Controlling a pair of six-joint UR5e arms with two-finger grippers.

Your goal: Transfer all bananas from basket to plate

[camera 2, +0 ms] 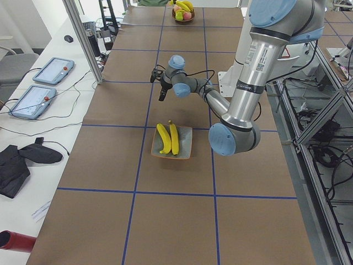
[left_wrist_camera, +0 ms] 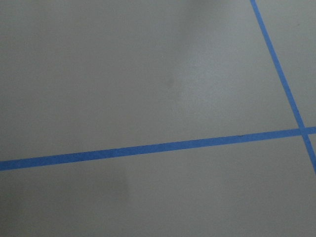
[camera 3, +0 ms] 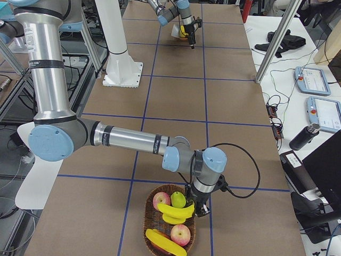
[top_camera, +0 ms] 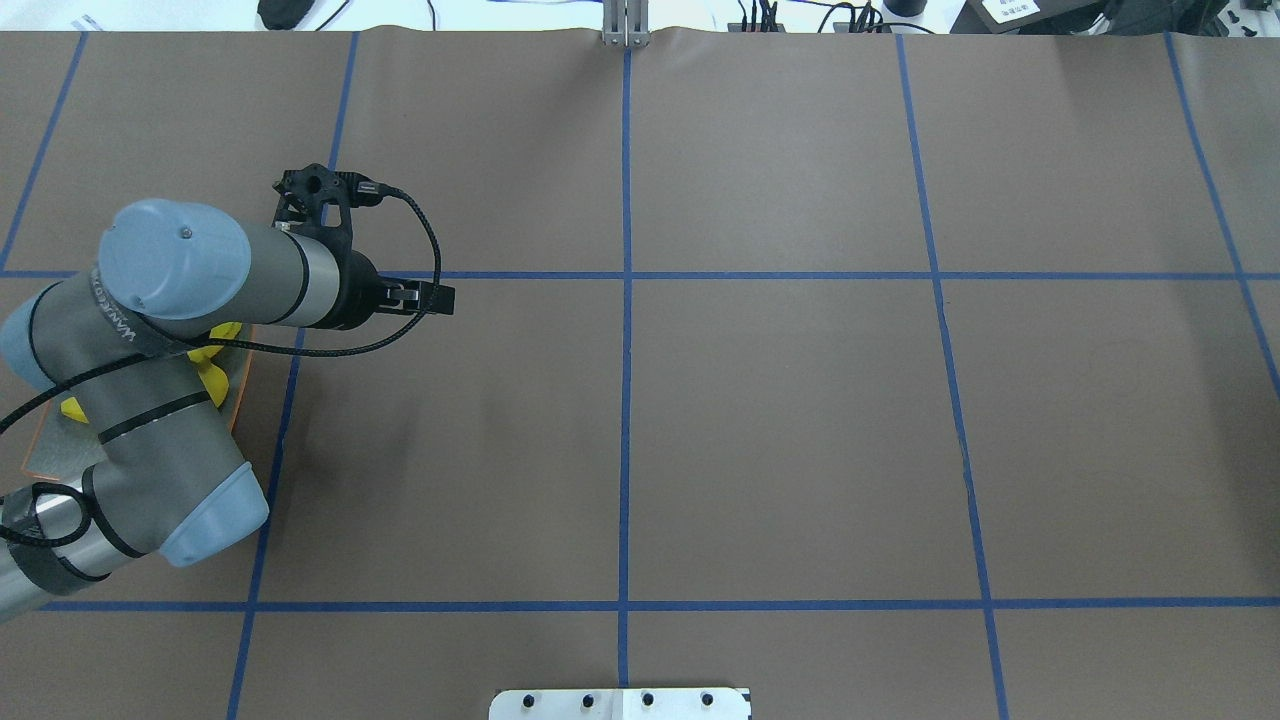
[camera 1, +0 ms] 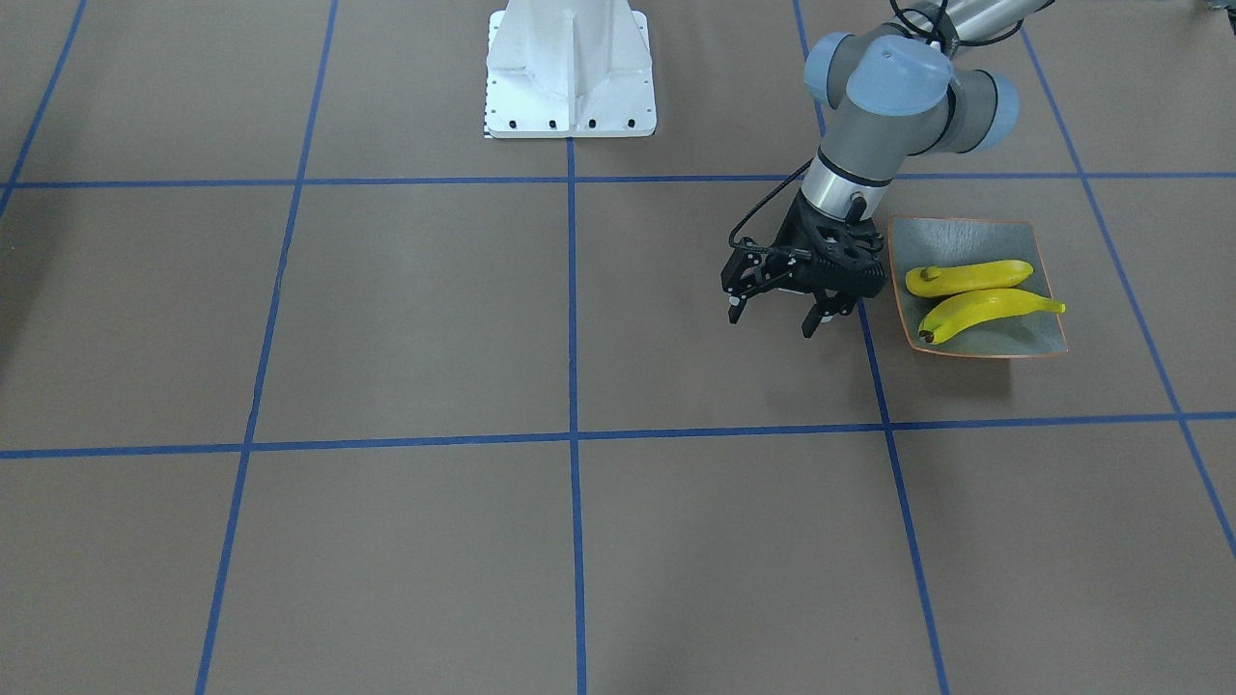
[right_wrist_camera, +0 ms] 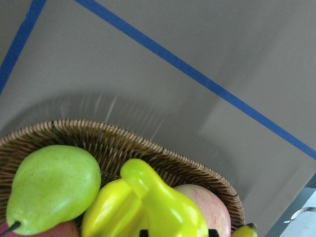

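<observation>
The label (top_camera: 118, 322) on my left arm (top_camera: 160, 440) starts "WANTED", rest unreadable. My left gripper (camera 1: 772, 319) has its fingers (camera 1: 814, 321) wide, just beside the plate (camera 1: 956, 241) with two bananas (camera 1: 970, 278) by the surface's left edge. My right gripper (camera 3: 201, 209) is over the basket (camera 3: 149, 226) and its bananas (camera 3: 177, 212); its fingers, can't tell.

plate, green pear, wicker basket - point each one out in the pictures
plate (camera 1: 961, 239): exterior front-facing view, bare grey surface near its top edge
green pear (right_wrist_camera: 52, 185): right wrist-mounted view, middle of its body
wicker basket (right_wrist_camera: 128, 145): right wrist-mounted view, woven wall just under the rim
</observation>
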